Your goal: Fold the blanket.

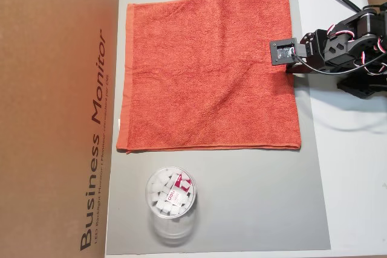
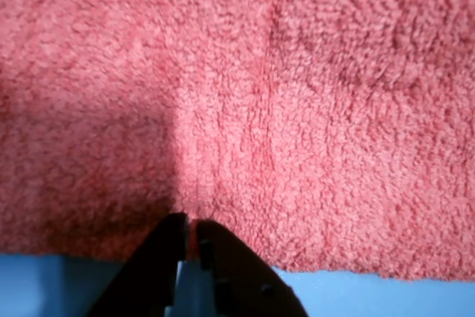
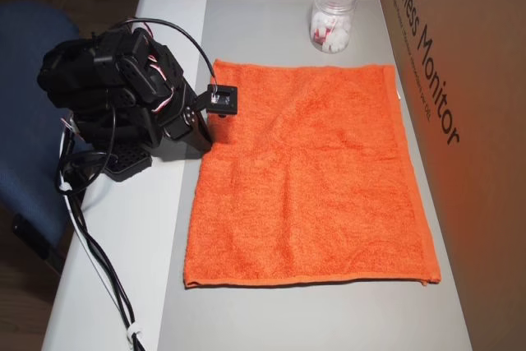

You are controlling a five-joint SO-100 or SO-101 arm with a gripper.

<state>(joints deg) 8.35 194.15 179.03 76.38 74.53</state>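
The claw (image 2: 191, 239) sits at one edge of the blanket (image 1: 208, 70), its two dark fingers (image 2: 159, 257) nearly pressed together, with only a thin slit between the tips. In the wrist view the tips meet right at the blanket's fold, and the terry pile puckers into a faint crease running away from them; whether cloth is actually pinched between the tips cannot be told.

The blanket lies flat and folded double, stretching away from the claw across a grey mat (image 1: 242, 209). It is close to square, so no long axis stands out; its edges run roughly parallel to the mat's edges, and hemmed strips border the sides left and right of the claw.

Past the blanket, on the side opposite the claw, a brown cardboard box (image 1: 54, 113) printed "Business Monitor" borders the mat. A clear tub (image 1: 171, 200) holding white pieces stands on the mat beyond one hemmed side. The arm (image 3: 115, 92) stands behind the claw on a white table (image 3: 123, 244), cables (image 3: 90, 244) trailing off it, beside a blue chair (image 3: 20, 80).
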